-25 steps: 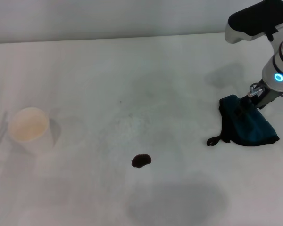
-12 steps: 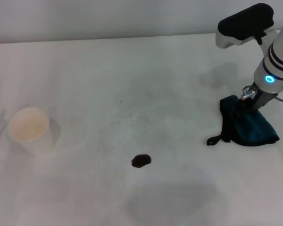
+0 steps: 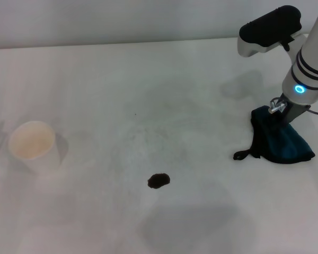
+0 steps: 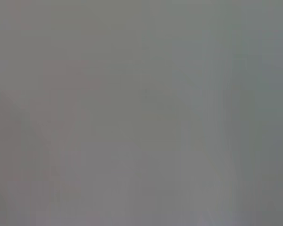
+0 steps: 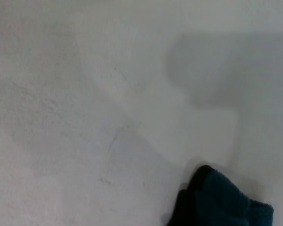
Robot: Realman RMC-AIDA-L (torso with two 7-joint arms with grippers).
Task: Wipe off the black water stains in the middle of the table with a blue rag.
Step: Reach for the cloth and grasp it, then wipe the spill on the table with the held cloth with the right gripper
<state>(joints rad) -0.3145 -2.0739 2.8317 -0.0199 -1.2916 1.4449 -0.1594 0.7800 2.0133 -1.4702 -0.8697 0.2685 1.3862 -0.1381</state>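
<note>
The black water stain [image 3: 159, 180] is a small dark oval blotch on the white table [image 3: 148, 90], near the middle front. The blue rag [image 3: 284, 145] lies bunched at the right, its black loop tag trailing to the left. My right gripper [image 3: 277, 117] is at the rag's upper left corner, closing on the cloth, which is drawn up a little there. A corner of the rag shows in the right wrist view [image 5: 221, 200]. The rag is well to the right of the stain. My left gripper is out of view.
A white cup [image 3: 33, 145] stands upright at the left of the table. The left wrist view shows only a blank grey surface. Faint grey smudges mark the table in front of the stain.
My right arm has moved down and to the left. The rag's left side has drawn in and its top corner has risen slightly. The stain and cup have not moved.
</note>
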